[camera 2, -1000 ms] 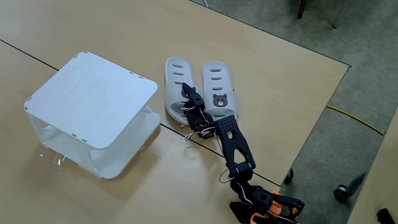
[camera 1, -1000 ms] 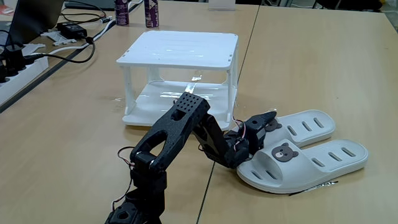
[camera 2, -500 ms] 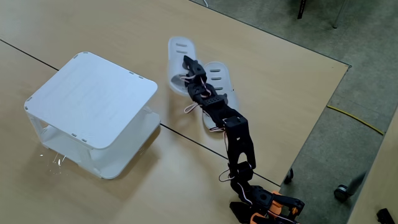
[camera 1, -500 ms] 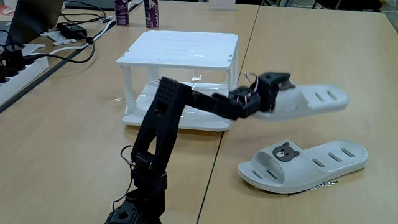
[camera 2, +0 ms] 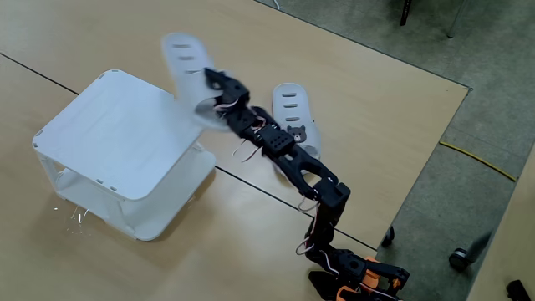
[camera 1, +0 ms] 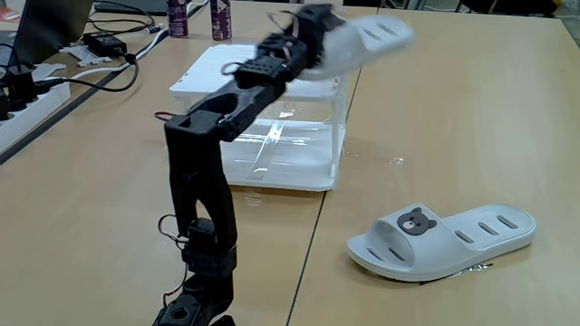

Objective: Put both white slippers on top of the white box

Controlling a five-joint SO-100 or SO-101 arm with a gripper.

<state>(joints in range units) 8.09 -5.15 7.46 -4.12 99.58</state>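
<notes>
In a fixed view from table level, your arm (camera 1: pixel 195 181) rises from the near edge of the table (camera 1: pixel 453 118) and stretches up and away, its hand (camera 1: pixel 319 29) pinching one white slipper (camera 1: pixel 367 41) by the strap end. The slipper is in the air, blurred, tilted with its heel up and to the right, hanging over the right rear corner of the white box (camera 1: pixel 263 72). The box stands on the table behind the arm, its flat top bare, its lower tray visible between thin legs. The second slipper (camera 1: pixel 444 237), with a bear face on its strap, lies flat on the table at the right, well apart from the box. At the far left edge you see black cables (camera 1: pixel 91 63) and a white power strip (camera 1: pixel 27 109), and two dark bottles (camera 1: pixel 199 18) stand beyond the box.

In a fixed view from above, your arm (camera 2: pixel 292 167) runs from its orange base (camera 2: pixel 359 276) at the lower right diagonally toward the upper left. The hand (camera 2: pixel 209 84) is closed on the slipper (camera 2: pixel 185 71), which shows as a pale blur above the right-hand edge of the box (camera 2: pixel 117 138); whether it touches the top you cannot tell. The bear slipper (camera 2: pixel 294 121) lies on the table just behind the arm, partly covered by it. The box sits at the left, nothing on its top. Grey floor (camera 2: pixel 468 100) and a yellow cable (camera 2: pixel 476 159) lie beyond the table's edge.
</notes>
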